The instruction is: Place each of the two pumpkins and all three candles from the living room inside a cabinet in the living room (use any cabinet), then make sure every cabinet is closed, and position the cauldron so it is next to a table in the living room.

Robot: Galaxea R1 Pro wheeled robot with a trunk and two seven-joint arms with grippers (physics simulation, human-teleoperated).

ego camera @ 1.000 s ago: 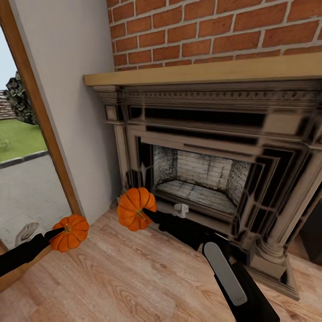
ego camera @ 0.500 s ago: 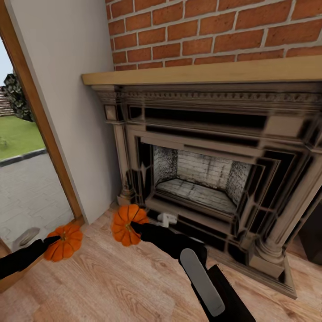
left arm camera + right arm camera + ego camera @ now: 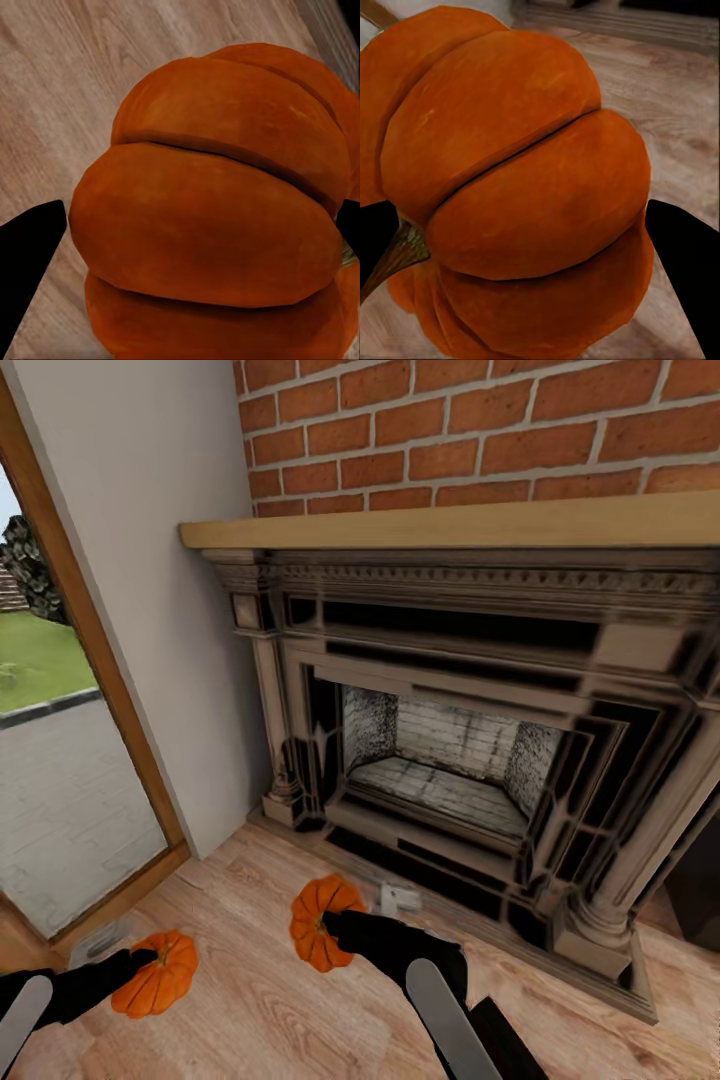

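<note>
I hold one pumpkin in each hand above the wooden floor in front of the fireplace. My left gripper is shut on an orange ribbed pumpkin low at the left of the head view; up close that pumpkin sits between the black fingers. To its right, my right gripper is shut on the other pumpkin, and this pumpkin shows its brown stem beside a finger. The candles, cabinet and cauldron are out of view.
A dark carved fireplace with a pale wood mantel and red brick wall stands straight ahead. A glass door with a wood frame is at the left. A small white part of my right gripper shows in front of the hearth.
Both arms have come down and back toward me with their pumpkins still held. The view has tilted and shifted a little, showing more floor near the hearth.
</note>
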